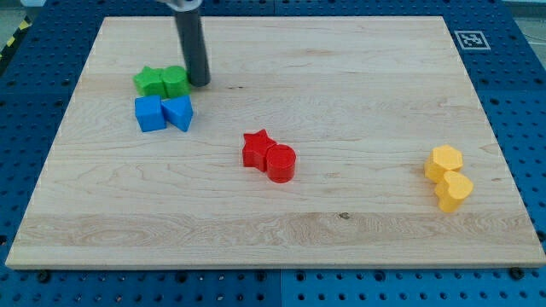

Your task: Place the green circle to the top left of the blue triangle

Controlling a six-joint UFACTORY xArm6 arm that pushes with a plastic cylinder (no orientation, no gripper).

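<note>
Green circle [175,82] touches my upright tip [200,83].

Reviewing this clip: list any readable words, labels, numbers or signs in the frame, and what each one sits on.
No readable words, brand names or numbers anywhere.
One sign only: a black-and-white square fiducial marker on the blue table surface, at the view's top right corner; it holds a pattern, not text.
The blocks and my tip carry no markings.

The rod [192,43] is cut off by the view's top edge (its mount unseen)
</note>
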